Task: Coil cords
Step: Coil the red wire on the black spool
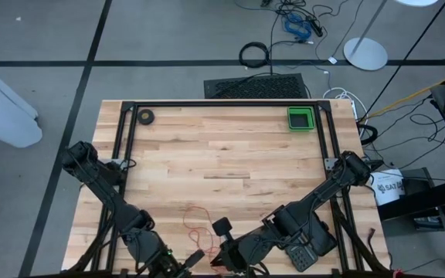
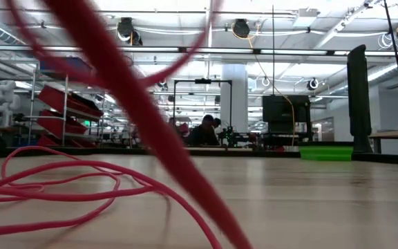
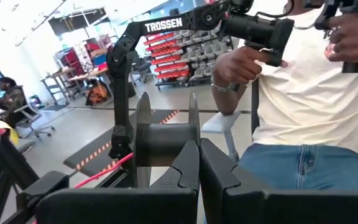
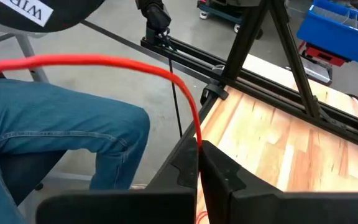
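"TROSSEN" reads in white capitals along the dark arm [image 3: 166, 25] that crosses the left wrist view; in the right wrist view a white label at the frame edge shows only partial black letters, too cut off to read. On the high view, a white bag [image 1: 388, 185] just off the table's 3 o'clock edge carries dark lettering too small to make out.

The right gripper [image 4: 199, 163], at the table's 6 o'clock edge, has its fingers pressed together on the red cord [image 4: 104, 61], which runs from the fingertips out past a seated person's blue jeans [image 4: 55, 130]. More of the cord lies in loose loops on the wooden table [image 1: 230, 147] near 6 o'clock, between the two arms.

The left gripper [image 3: 199, 168], at about 7 o'clock, is closed, fingers together, with a dark spool [image 3: 166, 140] directly beyond its tips; whether they touch cannot be told.

A green tray [image 1: 300, 119] sits at 1 o'clock, a dark tape roll [image 1: 145, 116] at 11 o'clock.
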Controlling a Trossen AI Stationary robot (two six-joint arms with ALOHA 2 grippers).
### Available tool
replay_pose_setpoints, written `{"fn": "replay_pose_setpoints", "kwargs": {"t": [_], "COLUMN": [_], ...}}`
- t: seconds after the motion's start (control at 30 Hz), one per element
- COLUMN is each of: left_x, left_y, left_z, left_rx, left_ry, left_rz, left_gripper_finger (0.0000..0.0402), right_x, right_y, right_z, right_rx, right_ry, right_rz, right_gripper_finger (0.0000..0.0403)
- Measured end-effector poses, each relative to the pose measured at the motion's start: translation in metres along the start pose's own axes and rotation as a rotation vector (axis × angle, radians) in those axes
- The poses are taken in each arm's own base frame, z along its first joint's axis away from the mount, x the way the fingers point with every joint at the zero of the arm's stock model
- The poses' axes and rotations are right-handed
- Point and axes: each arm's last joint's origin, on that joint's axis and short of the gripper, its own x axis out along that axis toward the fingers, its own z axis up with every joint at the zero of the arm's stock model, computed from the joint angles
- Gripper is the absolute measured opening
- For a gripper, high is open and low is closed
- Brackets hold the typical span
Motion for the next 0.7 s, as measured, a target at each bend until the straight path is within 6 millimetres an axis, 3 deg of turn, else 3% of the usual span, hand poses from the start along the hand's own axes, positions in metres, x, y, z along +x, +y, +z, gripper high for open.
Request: {"fn": "replay_pose_setpoints", "kwargs": {"t": [0.2, 0.47, 0.7], "left_x": [0.0, -0.017, -0.027], "left_y": [0.001, -0.002, -0.012], "left_z": [-0.001, 0.005, 0.022], "left_rx": [-0.001, 0.018, 0.037], "left_ry": [0.02, 0.22, 0.255], "left_rz": [0.033, 0.156, 0.313], "left_gripper_finger": [0.0, 0.0, 0.0], "right_x": [-0.007, -0.046, -0.056], "right_y": [0.007, 0.03, 0.044], "right_z": [-0.001, -0.011, -0.011], "right_rx": [-0.014, 0.067, 0.089], "right_ry": [0.036, 0.26, 0.27], "right_rz": [0.012, -0.046, -0.059], "right_gripper_finger": [0.0026, 0.0096, 0.0112]}}
